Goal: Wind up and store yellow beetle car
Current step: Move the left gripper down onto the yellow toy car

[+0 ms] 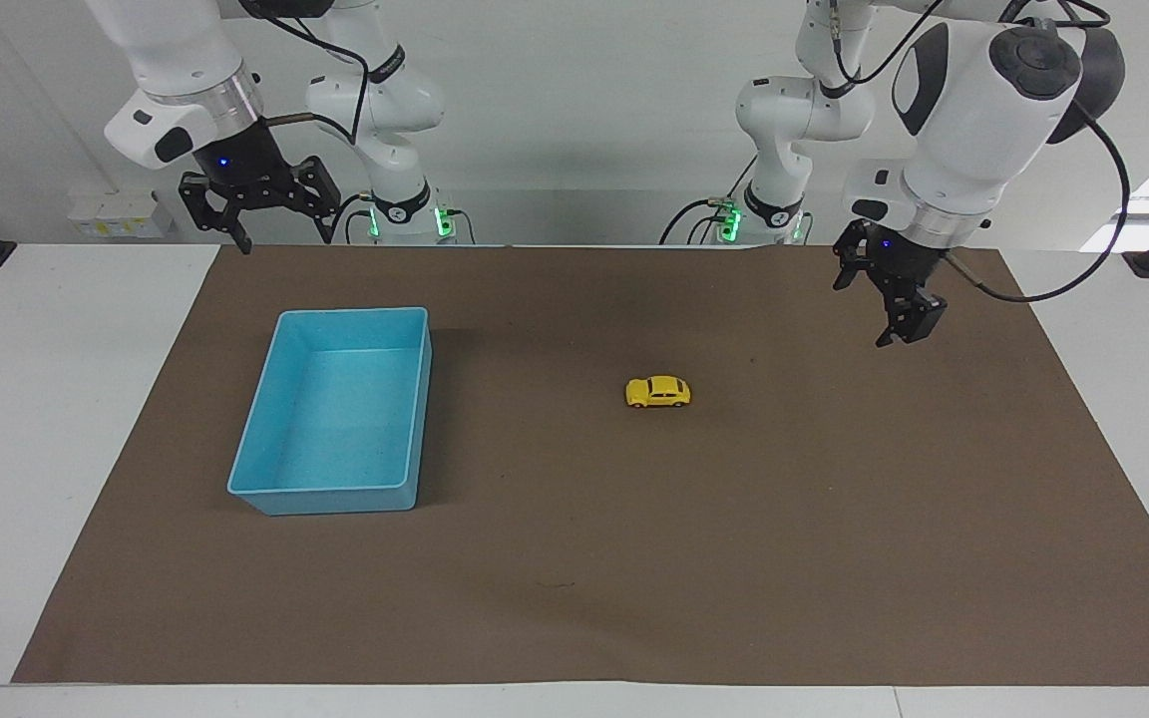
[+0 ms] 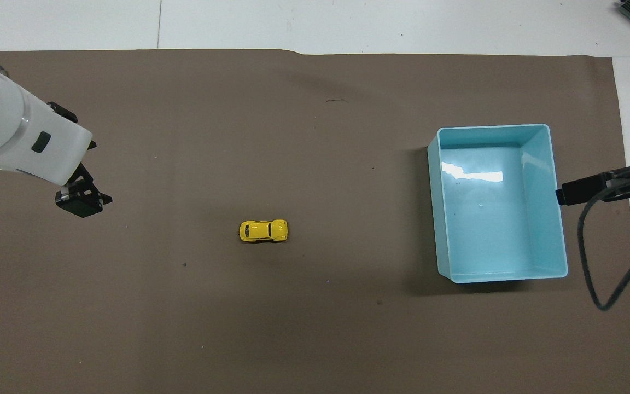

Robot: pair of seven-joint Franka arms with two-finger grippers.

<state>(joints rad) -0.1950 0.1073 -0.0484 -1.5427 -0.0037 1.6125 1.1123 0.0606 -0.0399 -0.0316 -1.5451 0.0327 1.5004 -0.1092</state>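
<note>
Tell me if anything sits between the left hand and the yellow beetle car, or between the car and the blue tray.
Nothing visible does. Only bare brown mat lies between the left hand, up in the air toward its own end of the table, and the yellow beetle car. The stretch from the car to the blue tray is bare mat too. The right hand waits.

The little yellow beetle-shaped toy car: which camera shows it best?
The overhead view: the little yellow beetle-shaped toy car appears larger there, with its roof and dark windows laid out plainly. The facing view shows the car smaller, from one side, standing on the brown mat.
</note>
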